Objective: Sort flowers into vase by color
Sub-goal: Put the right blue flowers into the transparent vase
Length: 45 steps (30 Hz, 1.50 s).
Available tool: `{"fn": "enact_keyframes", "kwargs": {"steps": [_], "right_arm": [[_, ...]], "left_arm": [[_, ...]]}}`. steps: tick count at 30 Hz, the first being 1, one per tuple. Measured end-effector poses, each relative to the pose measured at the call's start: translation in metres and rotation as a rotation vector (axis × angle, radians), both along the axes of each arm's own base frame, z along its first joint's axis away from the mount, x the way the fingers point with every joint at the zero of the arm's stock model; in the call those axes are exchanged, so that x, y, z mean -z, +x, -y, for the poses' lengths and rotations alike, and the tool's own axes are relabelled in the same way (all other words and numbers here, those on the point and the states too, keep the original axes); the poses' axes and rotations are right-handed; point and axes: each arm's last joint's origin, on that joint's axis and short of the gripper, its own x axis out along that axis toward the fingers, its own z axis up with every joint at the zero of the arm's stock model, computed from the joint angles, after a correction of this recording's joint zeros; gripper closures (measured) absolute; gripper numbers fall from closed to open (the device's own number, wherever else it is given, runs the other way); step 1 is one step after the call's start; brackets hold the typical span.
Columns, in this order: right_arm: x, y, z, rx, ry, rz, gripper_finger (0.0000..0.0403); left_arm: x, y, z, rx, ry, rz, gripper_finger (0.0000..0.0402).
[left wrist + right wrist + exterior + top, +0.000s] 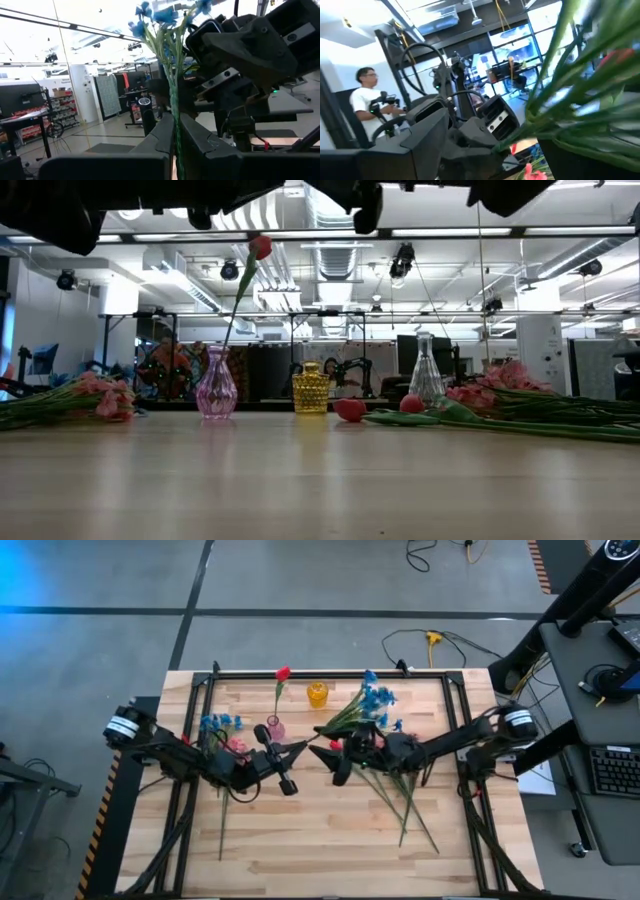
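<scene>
A blue flower (376,698) on a green stem is up in the air between the two arms, over the middle of the table. My left gripper (301,749) reaches in from the left and is shut on its stem. My right gripper (328,754) faces it closely from the right, and it fills the right side of the left wrist view (235,65). A red tulip (260,247) stands with its stem in the pink vase (217,385). The yellow vase (310,388) and the clear vase (425,378) hold nothing. More flowers lie on the table on the left (222,728) and on the right (400,795). My left gripper pinches the blue flower's green stem (174,137) between its two fingers, low on the stem. The stem runs out ahead of the fingers, and the blooms (160,15) point up toward the right arm. The flower is lifted clear of the table.
Pink blooms (100,395) lie at the table's left, and pink blooms (500,377) with red buds (350,410) lie at its right. The three vases stand in a row near the far edge. The near half of the wooden table (300,850) is bare but for some flower stems. A person (367,100) sits beyond the table.
</scene>
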Motion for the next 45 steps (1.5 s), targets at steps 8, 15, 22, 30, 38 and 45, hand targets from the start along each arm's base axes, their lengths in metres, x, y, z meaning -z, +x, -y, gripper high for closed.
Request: {"fn": "enact_keyframes", "kwargs": {"steps": [8,15,22,30,38,45], "right_arm": [[0.004,0.018,-0.002,0.027,-0.011,-0.012,0.0198],[0.005,0.017,-0.001,0.058,-0.025,-0.023,0.0265],[0.005,0.017,-0.001,0.061,-0.037,-0.033,0.0325],[-0.007,0.007,0.003,0.074,-0.086,-0.127,0.0377],[-0.042,-0.03,0.024,0.254,-0.113,-0.465,0.0383],[-0.06,-0.065,0.07,0.489,-0.077,-0.759,0.0385]], "left_arm": [[0.0,0.0,0.0,-0.005,0.001,0.004,0.0392],[-0.001,0.0,0.0,-0.017,0.016,-0.002,0.0356],[0.0,0.0,0.0,-0.017,0.017,-0.008,0.0299],[0.009,0.003,0.001,0.009,-0.035,-0.073,0.0227],[0.022,0.004,0.0,-0.027,-0.126,-0.175,0.0188],[0.014,0.001,0.003,0.312,-0.178,-0.244,0.0193]]}}
